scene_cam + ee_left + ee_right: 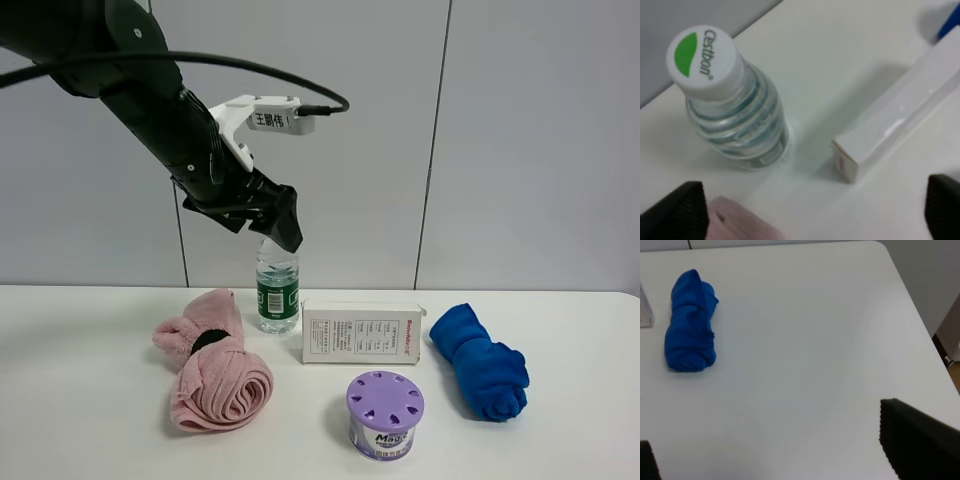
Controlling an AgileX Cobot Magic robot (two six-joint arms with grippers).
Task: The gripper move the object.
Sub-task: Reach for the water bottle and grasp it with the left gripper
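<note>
While my left gripper [283, 232] hangs just over it, jaws spread wide and empty, the water bottle [277, 296] stands upright on the worktop [90, 400] between pink towel [212, 365] and white box [362, 334].

A robotics lab or test room is suggested. A plain white table [80, 440] is set against a wall [540, 140] of pale grey panels divided by dark seams. A dark, cabled robot arm [150, 90] is seen reaching over the table, and a white block [275, 118] with a printed label is fixed on top of it. Unrelated household items are laid out as props: a water bottle [277, 290], a white box [362, 333], a purple-lidded can [385, 415], a rolled pink towel [215, 380] and a rolled blue towel [480, 370].
</note>
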